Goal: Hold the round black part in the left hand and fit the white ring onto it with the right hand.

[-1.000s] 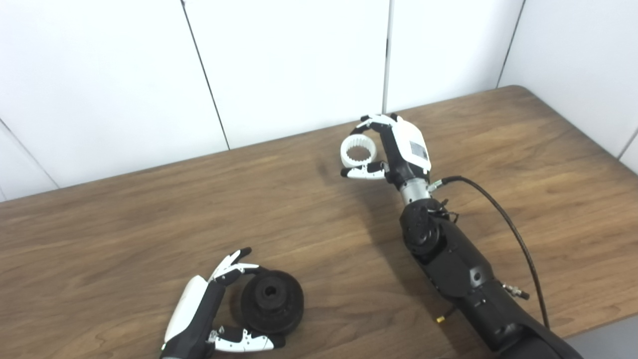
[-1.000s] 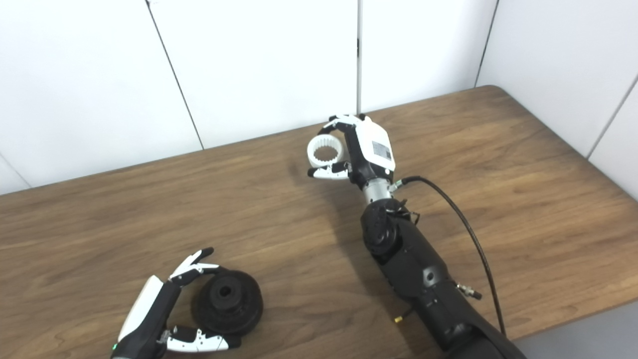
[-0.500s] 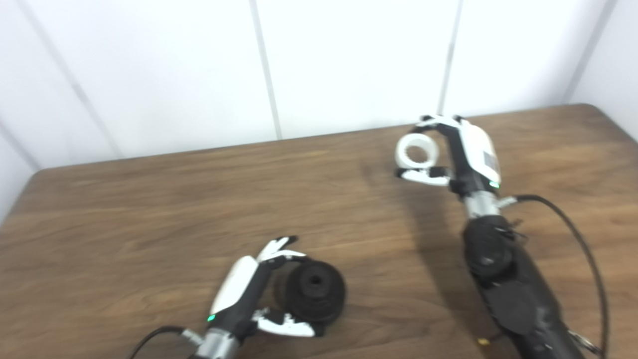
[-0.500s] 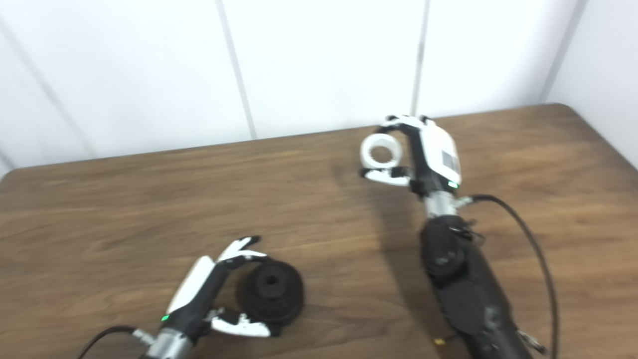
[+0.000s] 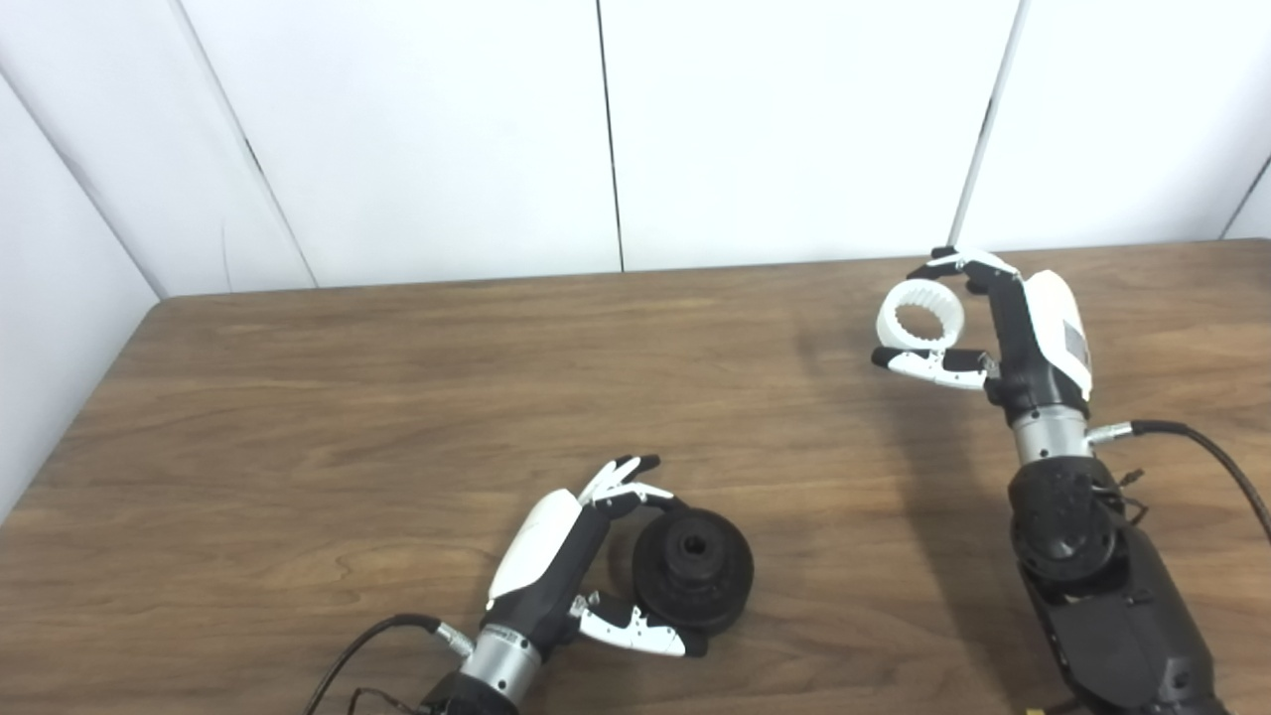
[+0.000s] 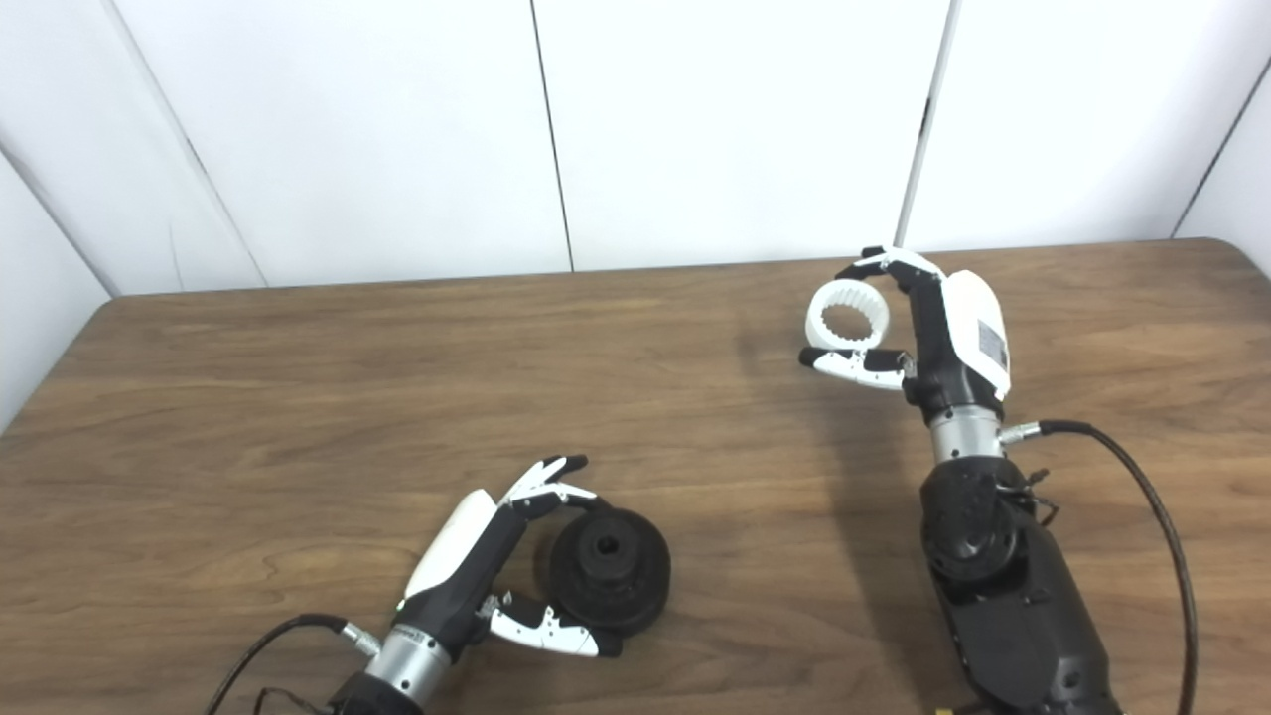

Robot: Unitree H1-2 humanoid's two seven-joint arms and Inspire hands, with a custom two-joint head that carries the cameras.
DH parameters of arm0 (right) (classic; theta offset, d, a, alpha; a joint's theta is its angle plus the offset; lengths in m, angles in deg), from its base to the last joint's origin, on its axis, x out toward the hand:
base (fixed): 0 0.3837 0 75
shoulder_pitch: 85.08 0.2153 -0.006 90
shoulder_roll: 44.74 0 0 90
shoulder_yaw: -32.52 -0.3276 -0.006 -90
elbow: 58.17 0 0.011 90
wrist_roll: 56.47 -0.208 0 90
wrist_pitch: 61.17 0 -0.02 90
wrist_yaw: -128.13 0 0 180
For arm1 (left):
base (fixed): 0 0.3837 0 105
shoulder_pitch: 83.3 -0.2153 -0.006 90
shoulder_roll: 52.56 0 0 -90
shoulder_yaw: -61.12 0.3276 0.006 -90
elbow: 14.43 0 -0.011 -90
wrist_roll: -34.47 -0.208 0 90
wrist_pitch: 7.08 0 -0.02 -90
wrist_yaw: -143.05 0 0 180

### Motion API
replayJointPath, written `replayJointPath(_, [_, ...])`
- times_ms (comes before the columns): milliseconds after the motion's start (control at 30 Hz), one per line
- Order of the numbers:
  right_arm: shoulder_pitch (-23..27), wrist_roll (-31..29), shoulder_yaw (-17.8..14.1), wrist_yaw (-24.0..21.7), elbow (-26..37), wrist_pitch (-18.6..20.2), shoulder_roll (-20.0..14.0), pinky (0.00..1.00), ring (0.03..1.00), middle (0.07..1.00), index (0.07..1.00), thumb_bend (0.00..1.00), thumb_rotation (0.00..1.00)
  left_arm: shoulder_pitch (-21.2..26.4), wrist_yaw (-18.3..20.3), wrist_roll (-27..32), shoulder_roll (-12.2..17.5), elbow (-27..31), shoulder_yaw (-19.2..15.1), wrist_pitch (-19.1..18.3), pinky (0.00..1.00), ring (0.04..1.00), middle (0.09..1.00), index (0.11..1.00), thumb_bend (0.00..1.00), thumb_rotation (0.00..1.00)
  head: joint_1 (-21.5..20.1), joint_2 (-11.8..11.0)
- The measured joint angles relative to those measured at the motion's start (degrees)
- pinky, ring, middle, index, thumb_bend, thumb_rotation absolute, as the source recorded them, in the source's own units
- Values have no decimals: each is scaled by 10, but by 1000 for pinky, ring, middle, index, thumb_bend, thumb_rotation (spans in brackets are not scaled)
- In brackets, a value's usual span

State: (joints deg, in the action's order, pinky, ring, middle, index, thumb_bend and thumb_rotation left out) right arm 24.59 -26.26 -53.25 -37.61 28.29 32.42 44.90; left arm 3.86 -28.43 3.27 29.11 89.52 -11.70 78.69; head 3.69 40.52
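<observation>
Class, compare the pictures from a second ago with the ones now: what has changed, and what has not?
The camera turned, shifting the whole picture, and the hands moved a little. The right hand still holds the white ring up, far from the round black part, which the left hand still cups on the table.

Dark wood-grain tabletop [image 5: 298, 397] with a rounded far corner, white panelled wall [image 5: 447, 129] behind, thin dark seams between panels

One round black part [image 5: 692, 570] and one white ring [image 5: 920, 315] are in view. There are two hands, left hand [image 5: 556, 561] and right hand [image 5: 1003, 323], over one table [image 5: 397, 397].
</observation>
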Motion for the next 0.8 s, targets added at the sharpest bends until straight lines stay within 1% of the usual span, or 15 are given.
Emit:
replayJointPath(133, [-14,-8,-1,-9,39,-2,1,745,838,783,483,522,141,0,1,0,0,-2,0,0,908,983,944,592,900,187,-1,1])
replayJointPath(300, [-39,-18,-2,-31,93,-1,3,790,851,786,483,521,141,2,0,0,0,-6,0,2,913,983,945,589,902,193,-3,1])
replayJointPath(367, [-50,-20,-1,-40,111,-1,5,787,852,786,483,521,141,3,0,0,0,-9,0,4,915,983,945,589,902,193,-3,1])
replayJointPath(433, [-58,-21,-1,-50,126,-1,6,750,842,786,483,521,141,3,0,0,0,-9,0,4,915,984,946,589,902,186,-3,2])
replayJointPath(500, [-67,-20,0,-58,145,-1,8,736,838,784,483,521,141,4,0,0,0,-10,-1,4,913,982,945,589,903,183,-3,2])
replayJointPath(800, [-101,-29,3,-101,209,2,36,790,859,779,483,521,140,10,2,0,-1,-12,-1,5,908,982,945,587,905,178,-5,5])
